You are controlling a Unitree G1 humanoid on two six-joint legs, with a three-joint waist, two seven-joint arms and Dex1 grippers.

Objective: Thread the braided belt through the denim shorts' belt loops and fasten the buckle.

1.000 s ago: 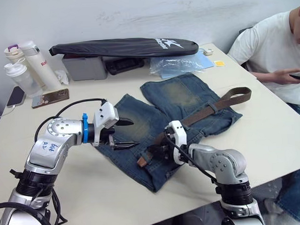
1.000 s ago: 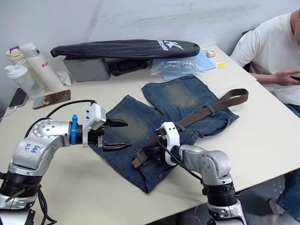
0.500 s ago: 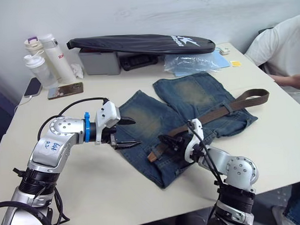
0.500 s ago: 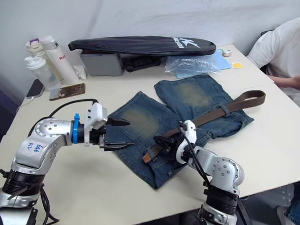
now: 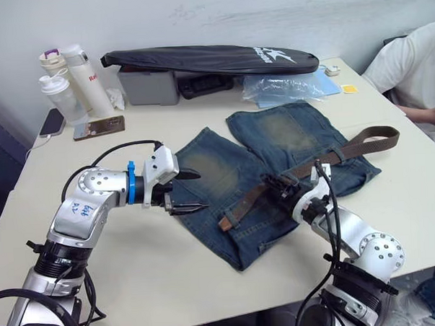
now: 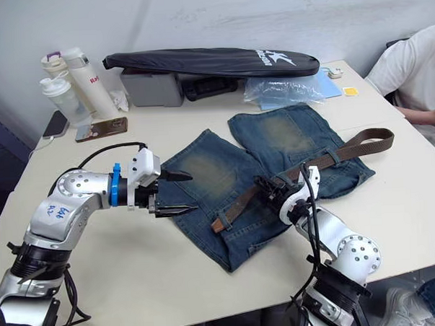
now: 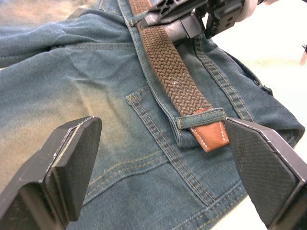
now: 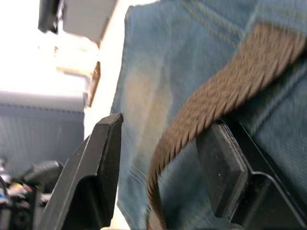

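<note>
Right wrist view: your right pincer (image 8: 163, 177) is spread, with the braided belt (image 8: 216, 105) running between the fingers; one pad sits under the strap, the other stands clear of it, so no firm grip shown. From the head views, that pincer (image 5: 282, 183) is on the belt near the middle of the denim shorts (image 5: 275, 168), at the waistband.

Your left pincer (image 5: 190, 191) is open and holds nothing, hovering at the left edge of the shorts, tips pointing right toward the belt. Left wrist view has both fingers wide apart, framing the belt's tan leather end (image 7: 209, 135), which pokes out of one of the belt loops (image 7: 201, 118) and lies flat on the denim.

Belt lies diagonally across the shorts, from the tan end at near left (image 5: 226, 222) up to far right, where it passes another loop and overhangs the right leg. Shorts lie flat on the table (image 5: 172, 280).

Far side: long black bag (image 5: 213, 58), bottles (image 5: 73, 79), phone (image 5: 98, 128). Person (image 5: 415, 68) sits at far right.
</note>
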